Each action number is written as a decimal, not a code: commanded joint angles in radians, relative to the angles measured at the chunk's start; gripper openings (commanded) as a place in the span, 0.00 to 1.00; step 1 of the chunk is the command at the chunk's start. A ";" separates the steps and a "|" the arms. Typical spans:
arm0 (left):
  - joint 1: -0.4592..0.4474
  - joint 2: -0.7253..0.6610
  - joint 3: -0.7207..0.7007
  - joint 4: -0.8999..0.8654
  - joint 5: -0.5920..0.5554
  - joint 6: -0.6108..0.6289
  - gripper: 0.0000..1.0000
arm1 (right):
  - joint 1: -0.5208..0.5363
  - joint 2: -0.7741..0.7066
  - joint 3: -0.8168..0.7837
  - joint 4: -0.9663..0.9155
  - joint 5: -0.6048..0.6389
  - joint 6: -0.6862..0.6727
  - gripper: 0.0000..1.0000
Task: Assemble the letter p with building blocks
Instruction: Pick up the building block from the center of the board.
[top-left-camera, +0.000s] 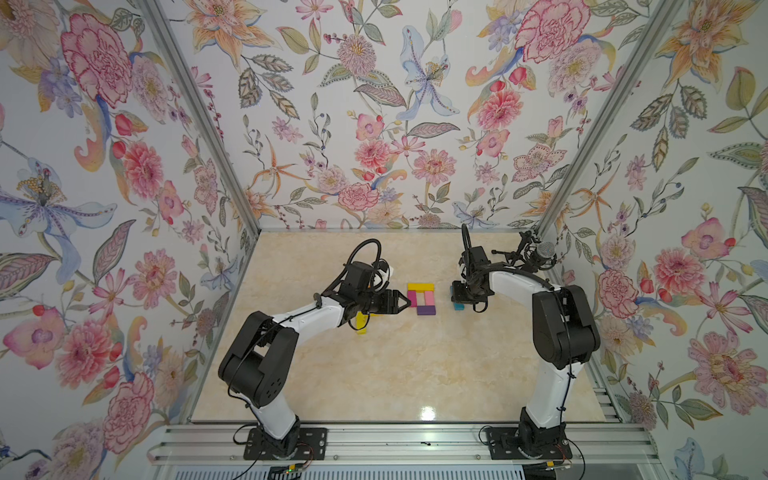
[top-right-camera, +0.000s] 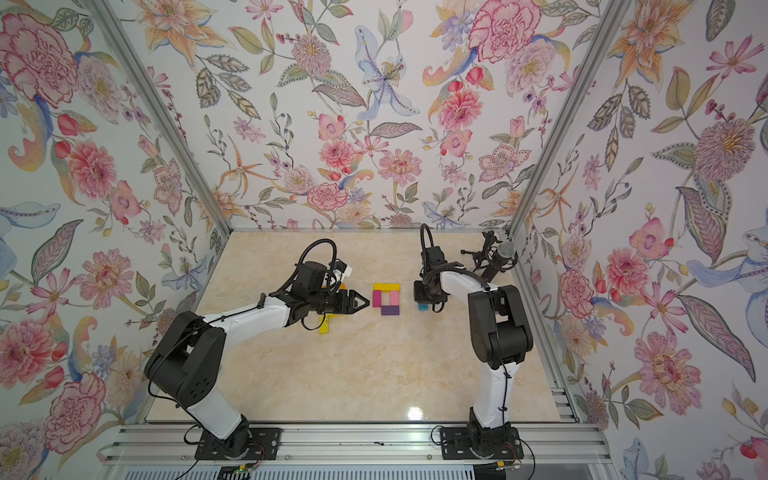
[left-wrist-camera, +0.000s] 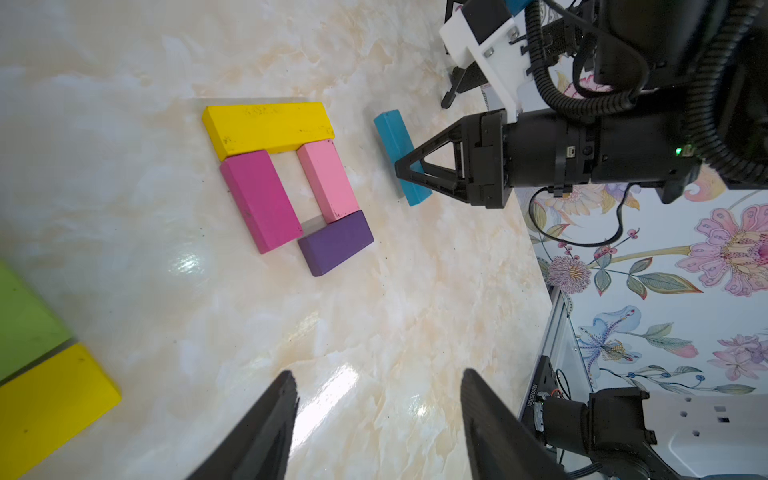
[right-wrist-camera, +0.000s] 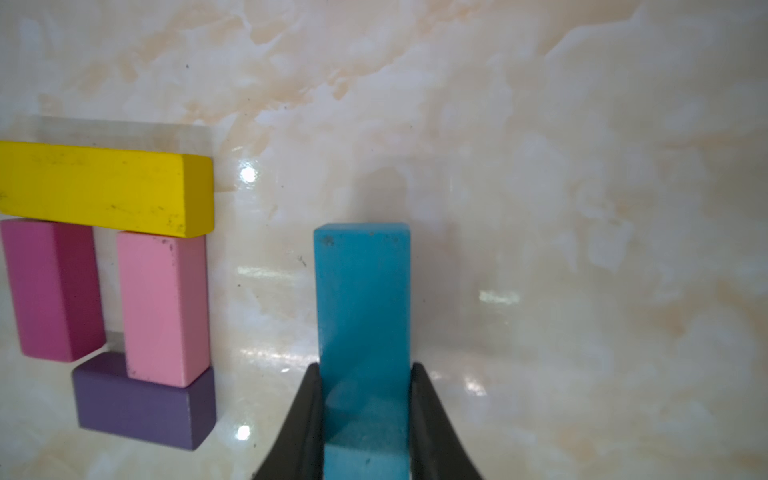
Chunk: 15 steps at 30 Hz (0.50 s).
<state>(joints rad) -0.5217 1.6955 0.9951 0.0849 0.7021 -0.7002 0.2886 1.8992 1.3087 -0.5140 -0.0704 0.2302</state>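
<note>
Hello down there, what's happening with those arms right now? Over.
Right gripper shut on teal block. Left gripper open, empty. Laid so far: yellow block, magenta block, pink block, purple block. Nothing between them and teal block.

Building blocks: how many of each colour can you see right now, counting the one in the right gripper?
Yellow blocks: 3
Magenta block: 1
Light pink block: 1
Purple block: 1
Teal block: 1, gripped by the right gripper
Lime green block: 1
Total: at least 8 in view; the left arm may hide others.
</note>
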 joint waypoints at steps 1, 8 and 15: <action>0.017 -0.033 -0.033 0.061 0.075 -0.009 0.65 | 0.027 -0.106 -0.017 -0.019 -0.012 0.043 0.13; 0.047 -0.107 -0.095 0.076 0.097 -0.007 0.65 | 0.149 -0.193 -0.038 -0.030 0.006 0.130 0.14; 0.084 -0.233 -0.137 -0.022 0.009 0.054 0.67 | 0.290 -0.198 -0.032 -0.030 0.073 0.234 0.17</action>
<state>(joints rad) -0.4587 1.5131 0.8867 0.0967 0.7441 -0.6876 0.5499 1.7107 1.2919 -0.5144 -0.0391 0.3893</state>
